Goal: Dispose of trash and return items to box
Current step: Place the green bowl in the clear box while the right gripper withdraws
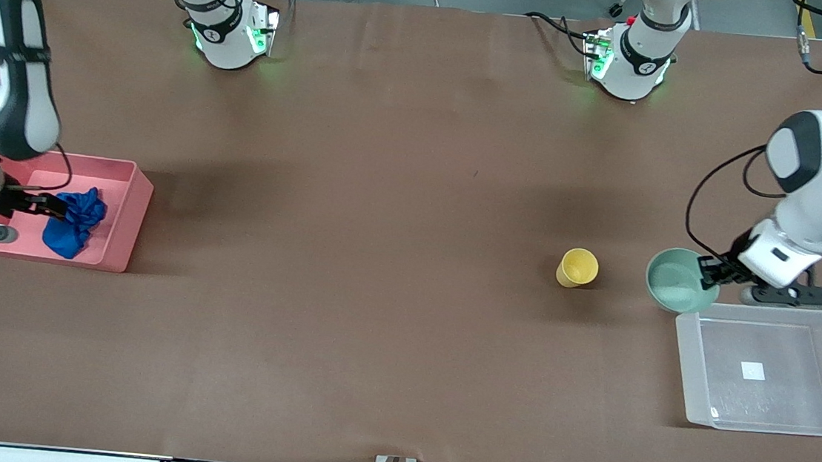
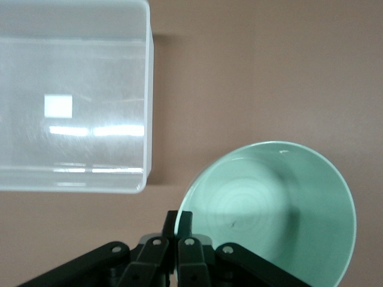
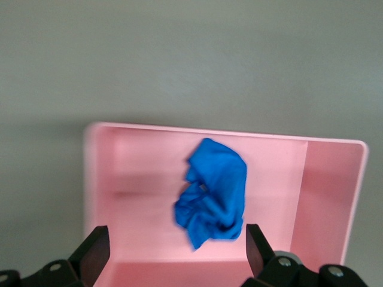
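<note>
The blue cloth wad [image 1: 75, 222] lies inside the pink bin [image 1: 126, 213] at the right arm's end of the table. My right gripper [image 1: 48, 208] hangs open over the bin. In the right wrist view the cloth [image 3: 212, 191] sits below the spread gripper [image 3: 175, 245], free of it. My left gripper [image 1: 709, 272] is shut on the rim of the mint-green bowl [image 1: 674, 280], right beside a corner of the clear box [image 1: 686, 359]. The left wrist view shows the gripper [image 2: 178, 220] pinching the bowl's [image 2: 275, 203] rim. The yellow cup [image 1: 577, 267] stands on the table beside the bowl.
The clear box [image 2: 146, 89] holds nothing but its white sticker [image 1: 753, 371]. It sits near the table's front edge at the left arm's end. The two arm bases [image 1: 231, 33] [image 1: 630, 64] stand along the back. Brown table [image 1: 379, 258] spreads between bin and cup.
</note>
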{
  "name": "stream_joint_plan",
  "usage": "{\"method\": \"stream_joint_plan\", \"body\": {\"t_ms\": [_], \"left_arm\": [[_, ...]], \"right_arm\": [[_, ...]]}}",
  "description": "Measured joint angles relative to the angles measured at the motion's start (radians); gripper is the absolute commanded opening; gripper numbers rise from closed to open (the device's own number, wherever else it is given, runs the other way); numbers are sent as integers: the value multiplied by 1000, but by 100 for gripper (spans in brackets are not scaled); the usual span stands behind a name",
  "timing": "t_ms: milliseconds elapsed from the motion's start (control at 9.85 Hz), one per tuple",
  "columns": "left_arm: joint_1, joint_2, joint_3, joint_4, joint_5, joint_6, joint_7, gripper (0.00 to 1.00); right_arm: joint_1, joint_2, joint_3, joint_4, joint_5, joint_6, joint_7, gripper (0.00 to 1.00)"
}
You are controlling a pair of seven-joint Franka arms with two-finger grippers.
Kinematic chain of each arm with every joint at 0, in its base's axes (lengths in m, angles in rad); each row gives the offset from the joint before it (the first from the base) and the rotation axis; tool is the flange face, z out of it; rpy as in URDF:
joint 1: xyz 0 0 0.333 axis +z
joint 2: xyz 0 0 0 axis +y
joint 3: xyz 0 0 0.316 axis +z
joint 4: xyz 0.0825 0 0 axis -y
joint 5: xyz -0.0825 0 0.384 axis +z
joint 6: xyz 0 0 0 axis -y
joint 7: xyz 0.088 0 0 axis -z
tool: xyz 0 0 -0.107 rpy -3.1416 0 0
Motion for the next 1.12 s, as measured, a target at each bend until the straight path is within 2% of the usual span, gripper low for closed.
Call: {"method": "stream_joint_plan", "body": {"t_ms": [102, 305, 609, 812, 1117], "left_arm": [[8, 58, 4, 84, 0, -20, 49, 0], [69, 207, 10, 245, 0, -30, 184, 0], [194, 419, 11, 439, 0, -36, 324, 0], [193, 492, 13, 504, 0, -37, 325, 0], [188, 542, 33, 525, 0, -35, 325, 0]], "right_arm": [[-1, -61, 43, 49, 1, -105, 79, 100], [-5, -158, 98, 125, 63, -291, 192, 100], [-18, -211, 114, 318, 83, -569, 208, 100], [-24, -231, 115, 368, 83, -620, 207, 100], [-31, -230, 129, 394, 85, -625, 210, 100]]}}
